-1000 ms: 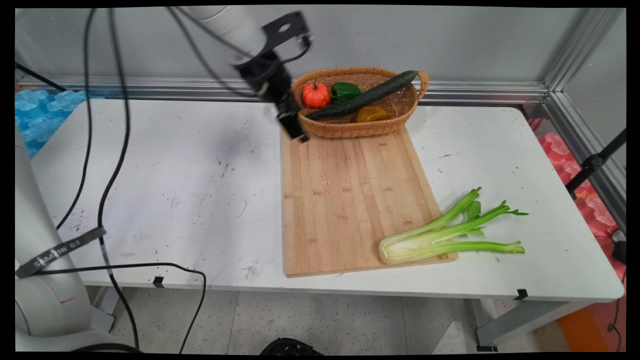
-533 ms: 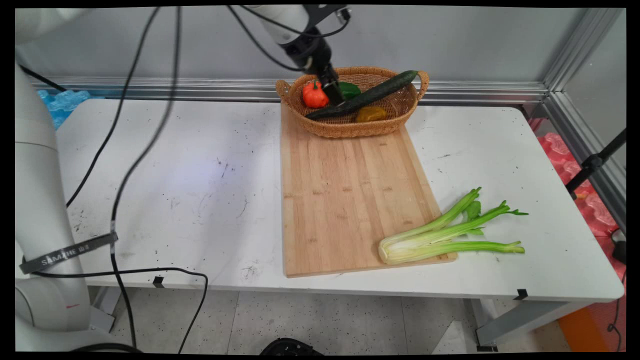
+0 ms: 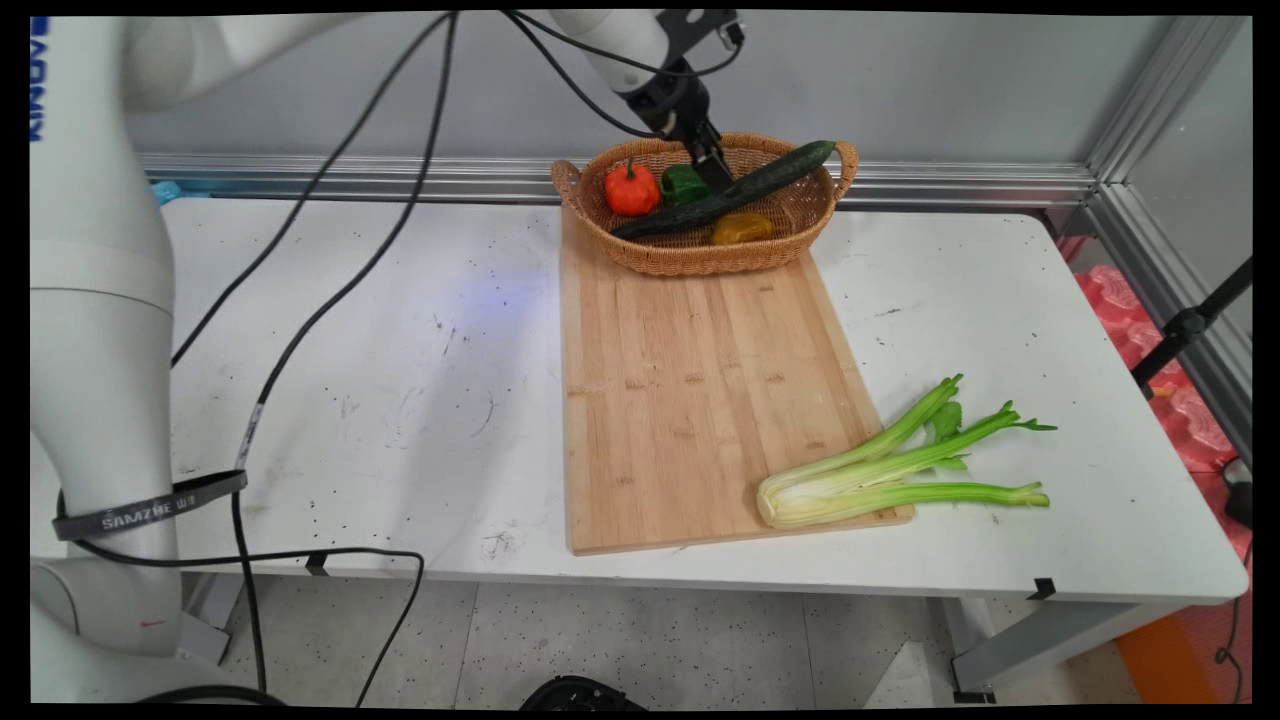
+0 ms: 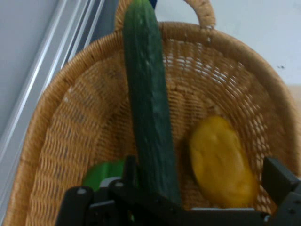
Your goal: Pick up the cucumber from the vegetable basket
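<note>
White rounded arm links (image 3: 95, 300) seen; black cables (image 3: 330, 290) draped; black band (image 3: 150, 508) lettered; black gripper (image 3: 715, 170) fitted.

Arm reaches far and low, gripper (image 3: 718, 180) angled down (jaws parted).

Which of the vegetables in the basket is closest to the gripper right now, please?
The cucumber: the gripper hangs right over it, while the red, green and yellow peppers sit off to the sides.

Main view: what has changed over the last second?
The black two-finger gripper swung right, from the cutting board's far left corner to over the woven wicker basket, and now hangs at the long dark green cucumber. It grasped nothing. The vegetables, wooden cutting board and celery bunch stayed put.
</note>
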